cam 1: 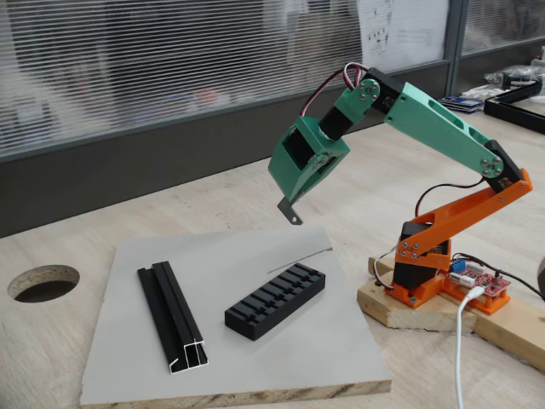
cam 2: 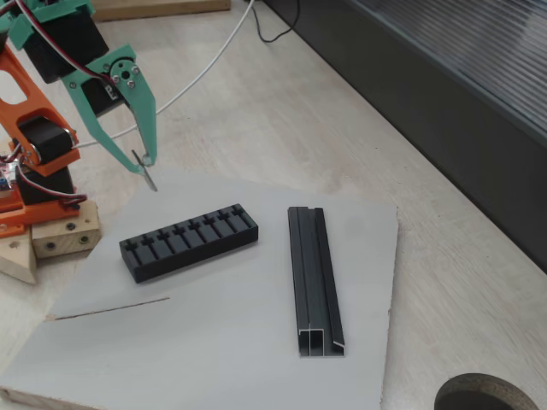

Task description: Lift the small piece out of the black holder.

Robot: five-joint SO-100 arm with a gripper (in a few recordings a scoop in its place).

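Note:
The small piece point(cam 1: 291, 210) point(cam 2: 149, 176), a thin grey metal tab, hangs in the air pinched at the tips of my green gripper point(cam 1: 298, 192) point(cam 2: 144, 161), which is shut on it. The black holder point(cam 1: 276, 299) point(cam 2: 188, 240), a short slotted block, lies on the grey board point(cam 1: 136, 341) point(cam 2: 239, 342). The tab is well above the board, up and to the right of the holder's far end in one fixed view, and above its left end in the other. No tab is visible in the holder's slots.
A longer black channel rail point(cam 1: 173, 315) point(cam 2: 314, 279) lies on the board beside the holder. A thin saw cut runs into the board from its edge. A round hole point(cam 1: 43, 282) point(cam 2: 487, 397) is cut in the wooden table. The orange arm base point(cam 1: 426, 264) stands beside the board.

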